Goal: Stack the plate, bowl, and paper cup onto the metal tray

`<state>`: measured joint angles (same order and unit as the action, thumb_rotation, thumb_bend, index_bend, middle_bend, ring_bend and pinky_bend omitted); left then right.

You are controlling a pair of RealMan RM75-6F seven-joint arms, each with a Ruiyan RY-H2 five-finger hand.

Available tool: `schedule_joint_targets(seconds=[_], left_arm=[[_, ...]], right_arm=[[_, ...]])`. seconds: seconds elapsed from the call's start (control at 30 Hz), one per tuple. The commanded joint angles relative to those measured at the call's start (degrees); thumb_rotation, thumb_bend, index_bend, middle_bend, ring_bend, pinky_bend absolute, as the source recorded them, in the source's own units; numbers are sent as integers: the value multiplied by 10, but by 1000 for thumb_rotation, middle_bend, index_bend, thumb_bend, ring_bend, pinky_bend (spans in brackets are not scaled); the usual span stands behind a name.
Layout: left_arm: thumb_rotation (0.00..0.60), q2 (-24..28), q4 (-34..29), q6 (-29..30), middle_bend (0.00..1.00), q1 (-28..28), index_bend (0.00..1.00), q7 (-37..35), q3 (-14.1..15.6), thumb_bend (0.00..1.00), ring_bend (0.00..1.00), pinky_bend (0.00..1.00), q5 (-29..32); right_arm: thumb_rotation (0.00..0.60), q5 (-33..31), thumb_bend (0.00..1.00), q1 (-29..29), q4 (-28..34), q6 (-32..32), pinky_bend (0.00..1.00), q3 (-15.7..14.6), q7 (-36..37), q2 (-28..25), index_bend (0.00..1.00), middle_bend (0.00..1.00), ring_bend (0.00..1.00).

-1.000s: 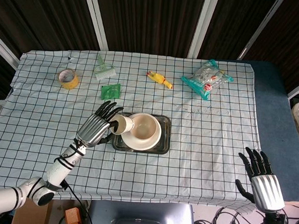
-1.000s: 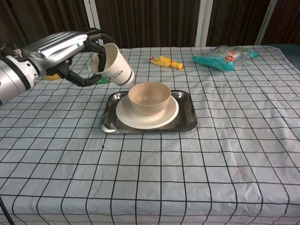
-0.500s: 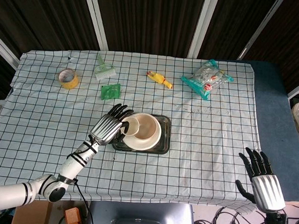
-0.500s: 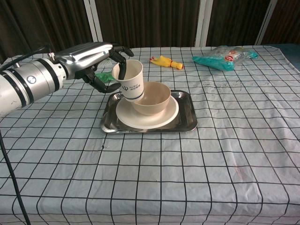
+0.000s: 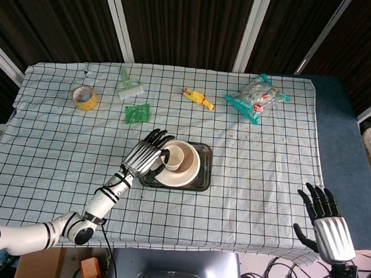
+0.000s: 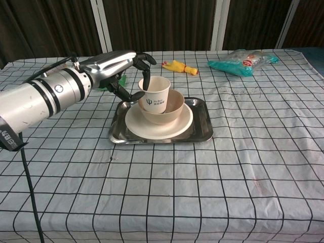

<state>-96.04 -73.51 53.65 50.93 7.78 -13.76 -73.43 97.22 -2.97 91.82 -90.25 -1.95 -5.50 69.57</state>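
Observation:
The metal tray (image 5: 204,173) (image 6: 203,123) sits mid-table and carries a cream plate (image 5: 177,182) (image 6: 178,126). A cream bowl (image 5: 194,160) (image 6: 175,103) stands on that plate. Inside the bowl is the white paper cup (image 5: 173,160) (image 6: 157,94), upright with its mouth up. My left hand (image 5: 145,156) (image 6: 114,64) reaches in from the left and grips the cup, one finger hooked over the rim and the thumb against its side. Off the table's near right corner, my right hand (image 5: 328,223) hangs with its fingers spread and nothing in it.
Along the far side lie a yellow tape roll (image 5: 84,97), a green brush (image 5: 129,84), a green packet (image 5: 137,113), a yellow toy (image 5: 198,98) (image 6: 178,67) and a snack bag (image 5: 257,97) (image 6: 243,61). A checked cloth covers the table.
My left hand carried the cup rightward from beside the tray, turned it from tilted to upright and lowered it into the bowl. The right hand stayed still.

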Motion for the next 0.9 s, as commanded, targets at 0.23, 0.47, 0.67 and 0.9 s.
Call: schedule_joint_targets(seconds=[0.23,0.47,0.67,0.9], left_arm=[[600,-34,58,-8,108,14,558,-38,-5,421,0,41,0],[600,-58,94,2,107,18,558,-66,-8,408,0,41,-6],[600,-91,140,27,112,22,560,-96,-16,405,0,42,-16],[600,-113,182,34,112,25,563,-125,-13,403,0,41,-26]], right_arm=[[600,0,264,2,2,0,0,2,5,-4,81,0,0],[600,2,264,3,3,1,0,2,7,-6,81,0,0],[600,4,264,4,4,0,0,1,10,-7,81,0,0],[600,4,264,5,6,-2,0,3,13,-10,81,0,0]])
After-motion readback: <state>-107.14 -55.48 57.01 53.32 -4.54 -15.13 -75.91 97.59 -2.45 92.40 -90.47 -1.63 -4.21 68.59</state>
